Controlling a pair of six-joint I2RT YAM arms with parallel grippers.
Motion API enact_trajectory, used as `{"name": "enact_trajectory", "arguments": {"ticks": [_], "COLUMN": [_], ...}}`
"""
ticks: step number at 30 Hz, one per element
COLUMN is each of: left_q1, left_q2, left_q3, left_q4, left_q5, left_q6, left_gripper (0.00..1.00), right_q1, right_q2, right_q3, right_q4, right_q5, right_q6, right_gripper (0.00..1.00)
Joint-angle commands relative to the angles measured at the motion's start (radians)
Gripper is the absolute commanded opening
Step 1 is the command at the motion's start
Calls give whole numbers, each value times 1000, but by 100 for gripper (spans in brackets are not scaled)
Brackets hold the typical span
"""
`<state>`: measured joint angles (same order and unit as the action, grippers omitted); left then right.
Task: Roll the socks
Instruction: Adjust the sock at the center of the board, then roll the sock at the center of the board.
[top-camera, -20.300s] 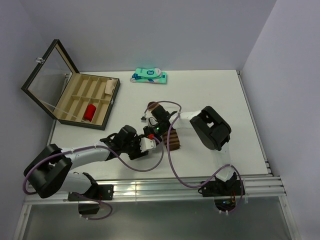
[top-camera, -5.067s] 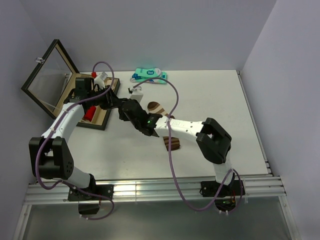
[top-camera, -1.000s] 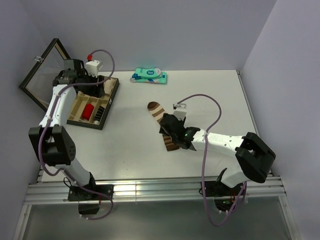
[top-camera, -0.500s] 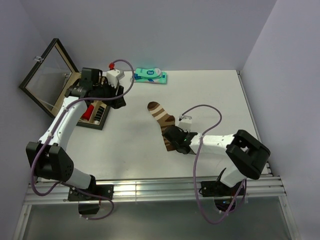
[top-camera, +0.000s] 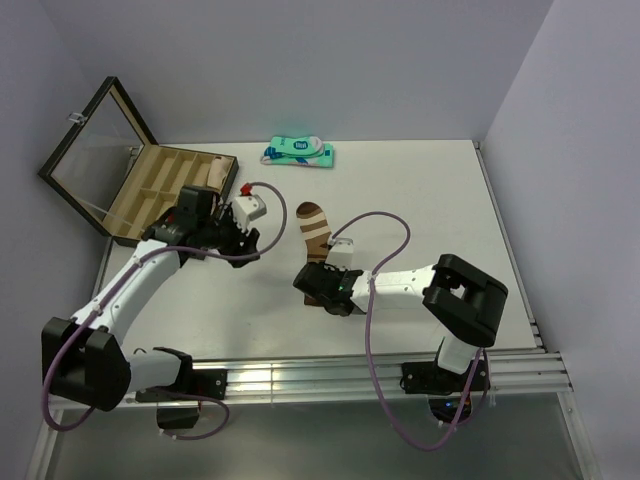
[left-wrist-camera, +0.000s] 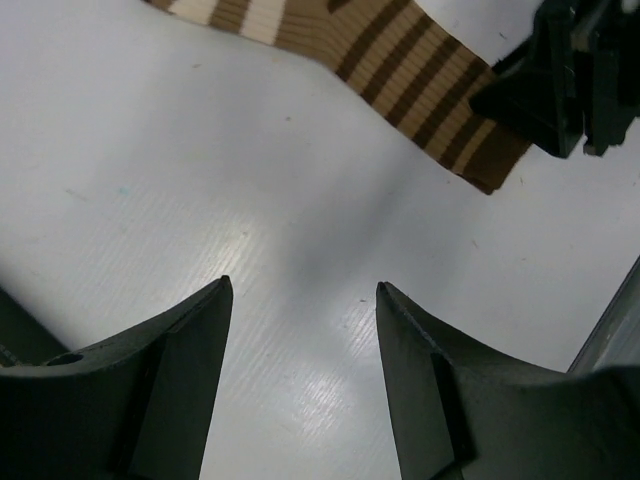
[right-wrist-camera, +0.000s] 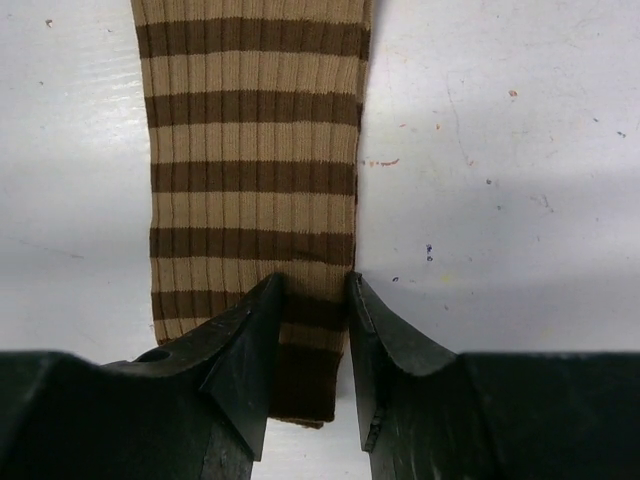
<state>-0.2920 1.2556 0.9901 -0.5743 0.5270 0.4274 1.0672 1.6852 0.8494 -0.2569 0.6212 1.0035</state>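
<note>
Only one sock is left unrolled on the table: the brown fabric sock with wide tan bands (top-camera: 316, 228). It lies flat mid-table, toe toward the far side and cuff toward the arms.

Right gripper (right-wrist-camera: 312, 295) is down on the cuff end, its jaws drawn close together with a strip of the cuff's edge in the gap. Cannot tell whether they actually bite the fabric or merely press it.

Left gripper (left-wrist-camera: 303, 288) hangs spread wide over bare white table (top-camera: 420, 200), just beside the sock and holding nothing.

Step in hand, as I judge it: straightening the sock to start the roll, and no turn is made yet. Next move likely calls for a firm pinch, then curling the cuff over toward the toe, perhaps with the left arm pinning the rest.

Around: an open wooden compartment case with a glass lid (top-camera: 150, 185) at far left, and a flat teal-and-white package (top-camera: 298, 152) at the far edge. Both are well apart from the sock, and nothing blocks its length.
</note>
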Motion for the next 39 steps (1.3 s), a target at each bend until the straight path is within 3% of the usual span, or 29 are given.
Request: {"name": "enact_trajectory", "arguments": {"ticks": [1,6,10,19,26,39], "left_q1": [-64,-154,-324,-646,-734,-888], "left_q2": [-45,-125,-168,-47,73,271], "left_q3": [-83,-209,-327,-424,-481,-564], "left_q4": [126,335,482,752,1014,1344], "left_q5": [24,-44,-166,-381,-446,-551], "left_q6": [74,85,80,73,30,85], "left_gripper": [65,70,71,68,69,67], "right_q1": [8,8,4,-64,-133,-148], "right_q2": [-11,-163,-324,-630,-898,-920], "right_q3": [-22,-90,-122,-254,-329,-312], "right_q4": [-53,-47,-91,-133,-157,-171], "right_q5": [-15,-12,2,23,41,55], "right_q6": [60,72,107,190,211,156], "right_gripper": [41,48,55,58,57,57]}}
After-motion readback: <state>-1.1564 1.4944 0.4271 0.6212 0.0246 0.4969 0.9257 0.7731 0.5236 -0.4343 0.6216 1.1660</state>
